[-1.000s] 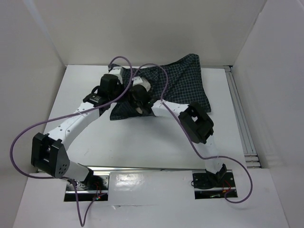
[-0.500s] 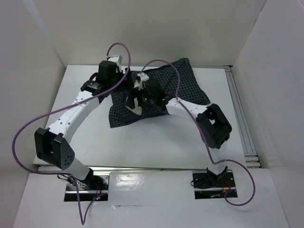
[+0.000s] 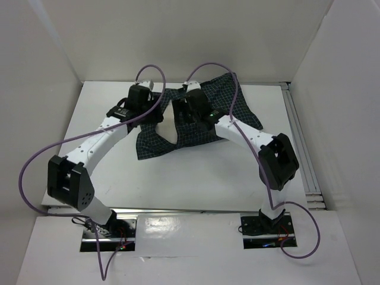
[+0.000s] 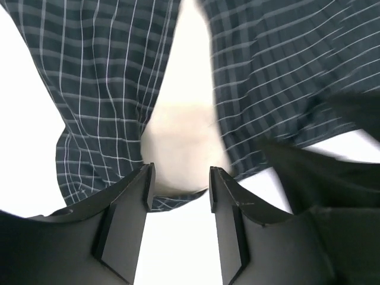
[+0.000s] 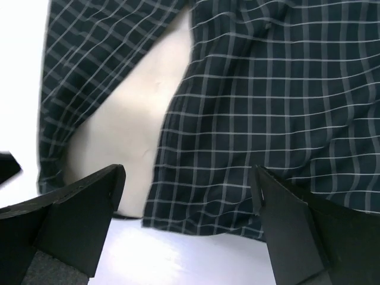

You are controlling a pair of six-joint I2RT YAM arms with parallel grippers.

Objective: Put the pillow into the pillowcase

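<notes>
Whereas one second earlier the right wrist lay low over the left part of the pillowcase (image 3: 219, 116), it now sits higher and further right, and the cloth has changed outline on the table (image 3: 196, 178). A cream wedge of the pillow (image 3: 171, 123) is now exposed in the pillowcase's left opening, between the two wrists.

The top view hides the fingertips; the wrist views show them. The left gripper (image 4: 180, 178) has its jaws moderately apart, holding nothing, well above the pillowcase's left part where the pillow (image 4: 184, 136) shows. The right gripper (image 5: 187, 178) stands wide apart and holds nothing, above the checked cloth (image 5: 267, 119).

The pillow (image 5: 124, 124) lies mostly inside the pillowcase (image 4: 107, 89), with a strip uncovered along the gaping slit.
</notes>
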